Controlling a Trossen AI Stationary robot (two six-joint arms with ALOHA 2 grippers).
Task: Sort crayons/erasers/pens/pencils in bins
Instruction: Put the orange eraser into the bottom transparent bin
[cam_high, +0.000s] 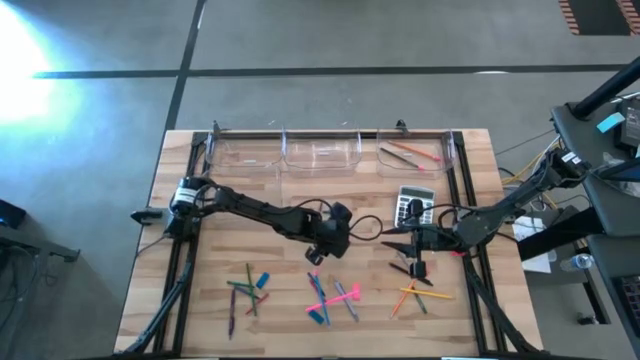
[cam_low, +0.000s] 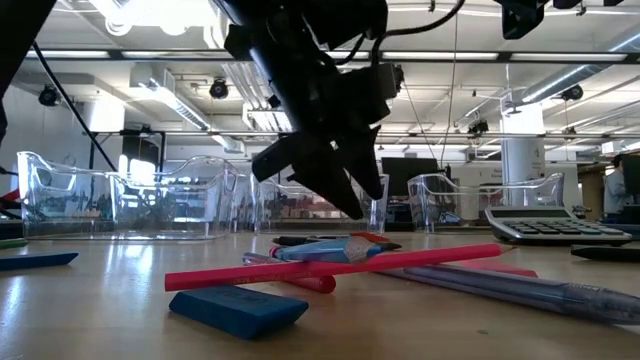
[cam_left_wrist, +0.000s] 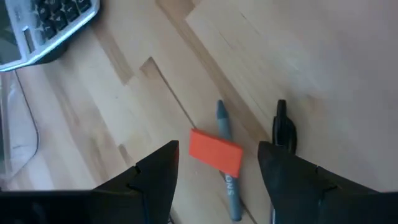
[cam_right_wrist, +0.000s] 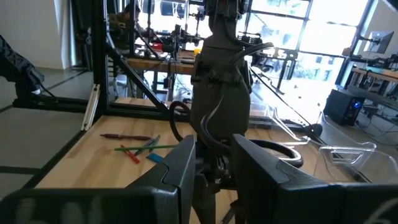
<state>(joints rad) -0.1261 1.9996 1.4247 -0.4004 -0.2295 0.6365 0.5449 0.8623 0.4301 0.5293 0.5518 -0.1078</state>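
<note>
Of the clear bins (cam_high: 325, 152) along the worktop's far edge, the right-hand one holds pencils (cam_high: 407, 154), while the left gripper (cam_left_wrist: 217, 165), half open, hovers mid-worktop over an orange-red eraser (cam_left_wrist: 214, 151), touching nothing.

The left arm is reaching across to mid-table, its gripper (cam_high: 318, 257) pointing down with fingers (cam_left_wrist: 158, 171) half open. The right arm is stretching inward, its gripper (cam_high: 413, 262) held high, fingers (cam_right_wrist: 180, 165) narrowly parted.
</note>
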